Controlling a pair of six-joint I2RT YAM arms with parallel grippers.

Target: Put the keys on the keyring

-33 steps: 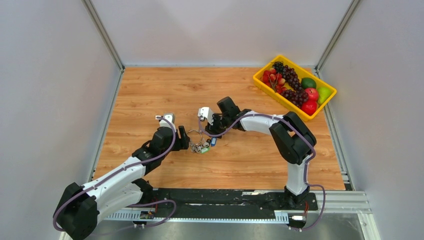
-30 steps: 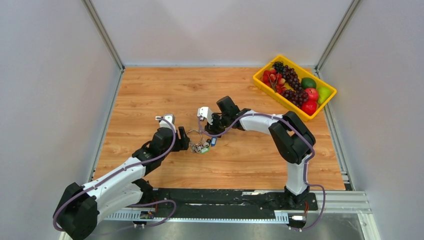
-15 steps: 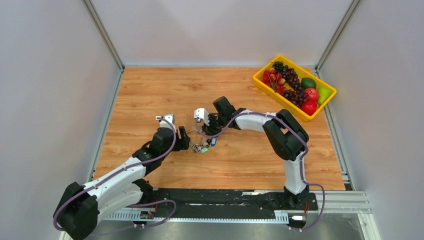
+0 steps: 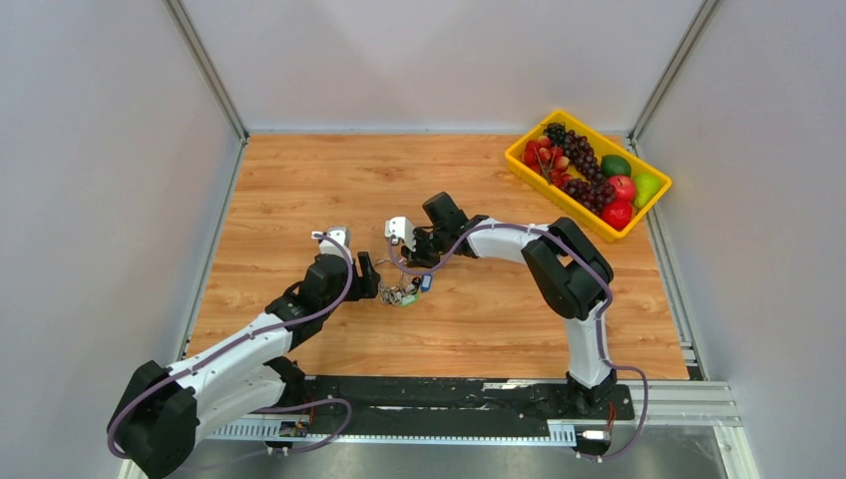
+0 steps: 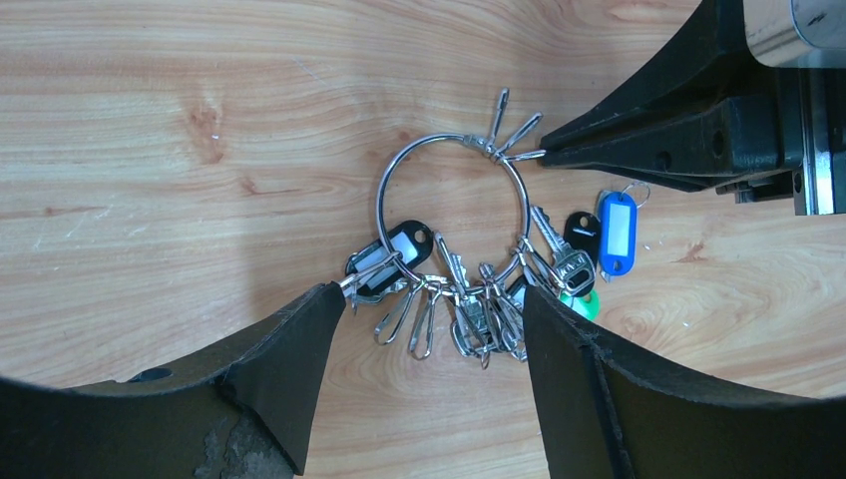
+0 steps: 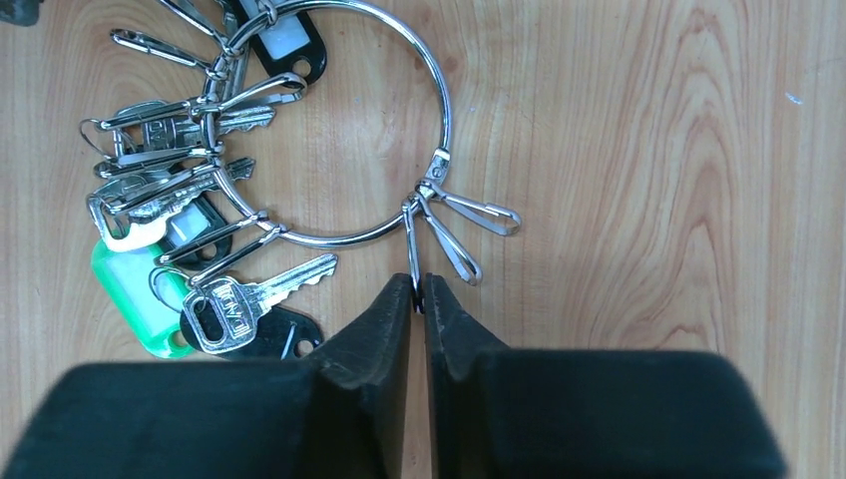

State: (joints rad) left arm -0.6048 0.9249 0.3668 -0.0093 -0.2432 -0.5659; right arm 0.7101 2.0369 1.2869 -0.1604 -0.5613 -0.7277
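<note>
The keyring [image 6: 446, 105] lies flat about the middle of the tabletop [image 4: 299, 180], a little towards the near edge. Most of the keys [image 6: 229, 309] already hang on its wire, together with a green tag [image 6: 130, 289] and a black tag [image 5: 399, 249]. A blue tag [image 5: 619, 230] lies just beside the ring, on the side towards the right edge. We cannot tell whether it is linked to the ring.

The right claw [image 6: 419, 291] is pinched narrow on the free end of a clip [image 6: 410, 244] that hangs from the ring. The left claw [image 5: 431, 297] stands wide and hovers just to the left of the bunch of keys, with both tips well above the tabletop and clear of the black tag's link.

We judge the step in hand to be steadying the ring so that a clip can take the next key. To do it well:

1. We hold the clip by its end only, so that its gate stays free.
2. We pull gently away from the ring, level with the tabletop. A lift is likely to drag the whole bunch.
3. We lower the left claw onto a bare stretch of ring wire, not onto the loose keys, which probably slide under pressure.
4. We close slowly, because the wire is thin and may skip out of the grip.
</note>
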